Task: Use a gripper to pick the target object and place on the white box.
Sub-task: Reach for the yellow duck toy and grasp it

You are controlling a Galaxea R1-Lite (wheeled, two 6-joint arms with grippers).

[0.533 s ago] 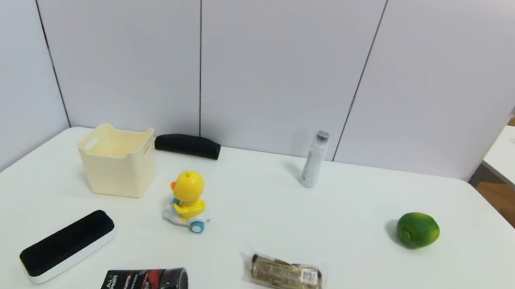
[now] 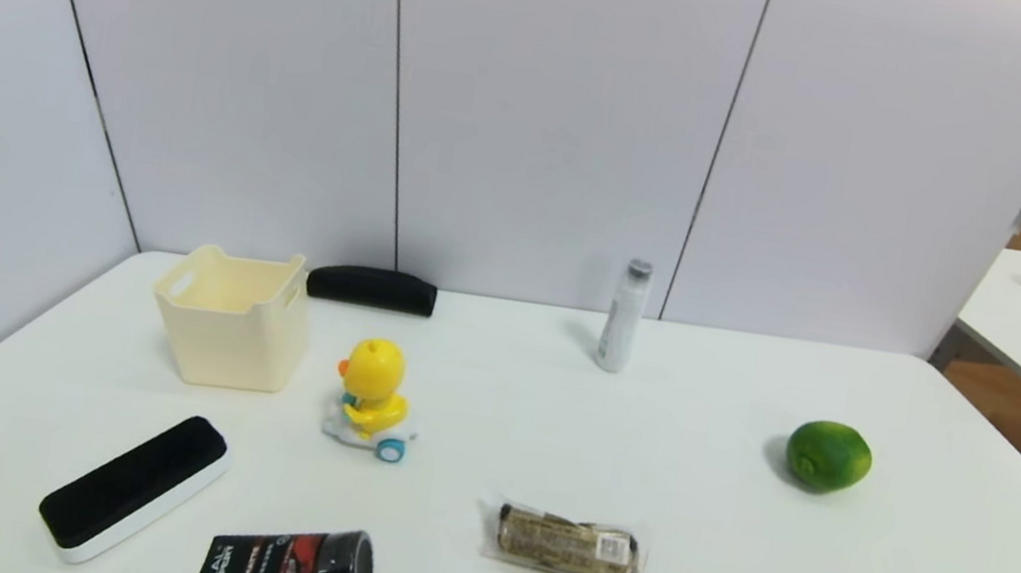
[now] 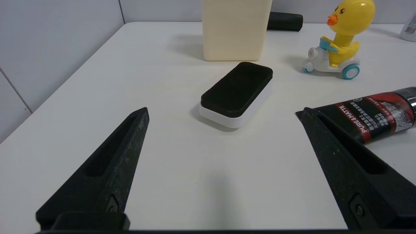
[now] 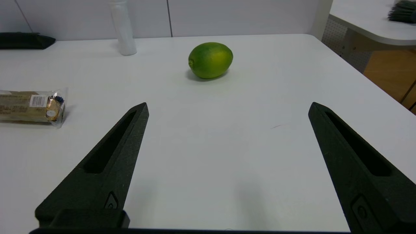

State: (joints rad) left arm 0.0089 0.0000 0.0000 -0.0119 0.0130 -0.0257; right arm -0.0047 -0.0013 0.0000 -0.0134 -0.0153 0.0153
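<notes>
The yellow duck toy (image 2: 370, 397) with an orange beak rides a white base with blue wheels, left of the table's middle; it also shows in the left wrist view as the duck (image 3: 341, 39). The cream-white box (image 2: 234, 318) stands upright just behind and left of it, seen as the box (image 3: 235, 29). Neither arm appears in the head view. My left gripper (image 3: 224, 112) hovers open over bare table near the front left, nothing between its fingers. My right gripper (image 4: 227, 107) is open too, over the table's right side, empty.
A black-and-white eraser (image 2: 133, 485) lies near the front left, a black-and-red tube (image 2: 291, 570) beside it. A wrapped snack (image 2: 567, 546) lies at front centre, a green lime (image 2: 828, 456) at right, a white bottle (image 2: 623, 317) and a black case (image 2: 371, 288) by the back wall.
</notes>
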